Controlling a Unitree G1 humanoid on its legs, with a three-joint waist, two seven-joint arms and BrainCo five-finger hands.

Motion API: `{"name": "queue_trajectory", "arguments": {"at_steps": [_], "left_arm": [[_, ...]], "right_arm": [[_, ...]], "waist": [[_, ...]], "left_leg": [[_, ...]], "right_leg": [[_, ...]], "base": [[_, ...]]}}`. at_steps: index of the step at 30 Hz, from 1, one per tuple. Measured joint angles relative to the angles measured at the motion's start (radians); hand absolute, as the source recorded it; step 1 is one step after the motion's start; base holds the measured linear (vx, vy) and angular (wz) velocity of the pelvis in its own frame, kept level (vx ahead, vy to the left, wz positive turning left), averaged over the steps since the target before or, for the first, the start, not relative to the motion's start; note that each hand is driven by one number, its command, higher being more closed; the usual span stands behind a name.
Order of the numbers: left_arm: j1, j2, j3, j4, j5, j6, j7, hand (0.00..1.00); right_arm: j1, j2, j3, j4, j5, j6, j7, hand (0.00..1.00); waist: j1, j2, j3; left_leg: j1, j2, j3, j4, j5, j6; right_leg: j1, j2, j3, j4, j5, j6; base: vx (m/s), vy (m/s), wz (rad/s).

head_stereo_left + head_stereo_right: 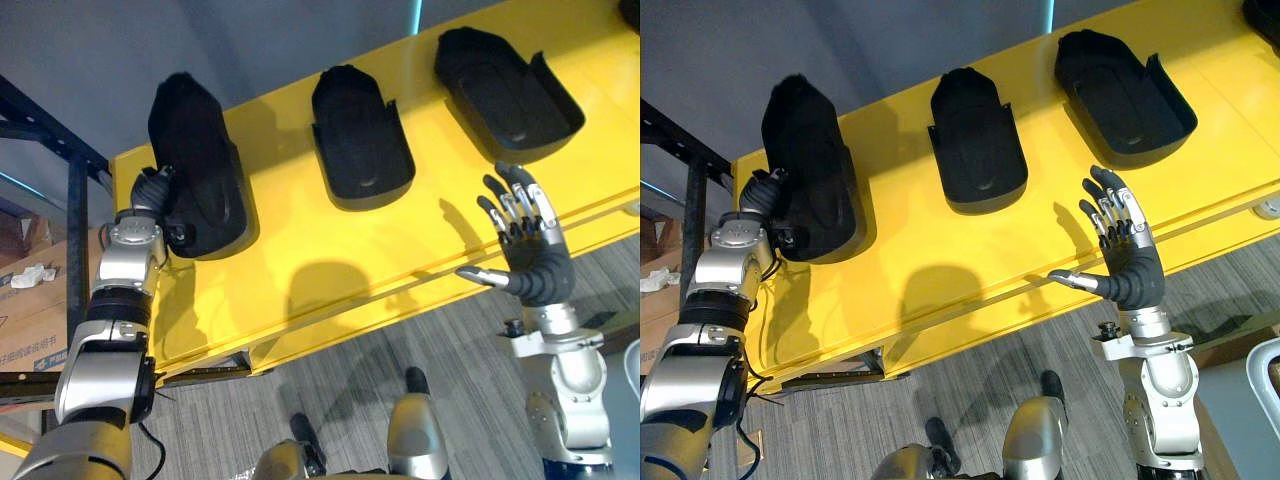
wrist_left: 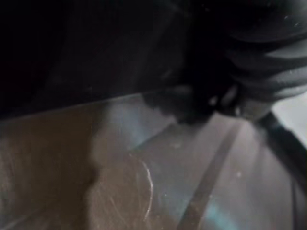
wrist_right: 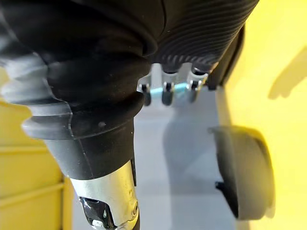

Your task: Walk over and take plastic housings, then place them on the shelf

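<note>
The left hand (image 1: 150, 188) is against the black plastic shell-shaped housing (image 1: 200, 160) at the left end of the flat yellow shelf (image 1: 300, 235); I cannot tell its grip; the right hand (image 1: 532, 255) is open by the front edge. Best to lay the housing flat, away from the edge, then let go slowly

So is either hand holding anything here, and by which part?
The right hand is open and empty. The left hand is against the leftmost housing, at its side edge; whether it grips it cannot be told.
</note>
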Motion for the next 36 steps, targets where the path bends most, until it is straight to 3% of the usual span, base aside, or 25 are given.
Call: {"name": "queue_trajectory", "arguments": {"at_steps": [7, 23, 32, 33, 36], "left_arm": [[0.000, 0.000, -0.017, 0.002, 0.002, 0.001, -0.030, 1.00], [-0.055, 0.034, -0.019, 0.005, 0.005, 0.000, 0.016, 1.00], [-0.084, 0.039, -0.015, 0.012, -0.070, -0.002, 0.048, 1.00], [-0.087, 0.039, -0.013, 0.012, -0.070, -0.001, 0.051, 0.00], [-0.087, 0.039, -0.008, 0.011, -0.073, 0.000, 0.051, 0.00]], "right_arm": [[-0.003, 0.000, 0.001, -0.013, 0.000, 0.000, -0.004, 0.00], [-0.042, 0.000, 0.000, -0.031, -0.002, -0.001, -0.031, 0.00], [-0.045, 0.000, 0.002, -0.033, -0.001, -0.002, -0.046, 0.00], [-0.044, 0.001, 0.002, -0.033, -0.001, -0.001, -0.046, 0.00], [-0.044, 0.001, 0.002, -0.033, -0.001, -0.002, -0.046, 0.00]], "waist": [[0.001, -0.008, 0.025], [-0.024, -0.010, 0.063], [-0.022, -0.021, 0.085], [-0.022, -0.020, 0.088], [-0.023, -0.021, 0.088]], "left_leg": [[-0.007, 0.001, -0.004, 0.032, -0.004, 0.002], [-0.058, 0.000, 0.008, 0.060, -0.005, 0.001], [-0.056, -0.003, 0.028, 0.059, -0.005, 0.002], [-0.056, -0.003, 0.029, 0.059, -0.005, 0.002], [-0.057, -0.003, 0.029, 0.059, -0.005, 0.002]], "right_leg": [[-0.018, -0.008, 0.002, 0.064, -0.033, -0.001], [-0.091, -0.009, 0.030, 0.109, -0.031, 0.002], [-0.110, -0.008, 0.052, 0.122, -0.032, 0.003], [-0.111, -0.008, 0.053, 0.123, -0.032, 0.003], [-0.111, -0.008, 0.053, 0.123, -0.032, 0.003]], "base": [[-0.05, -0.016, 0.03], [-0.03, -0.007, -0.02], [-0.02, -0.004, -0.05], [0.00, 0.000, 0.00], [0.00, 0.000, 0.00]]}}
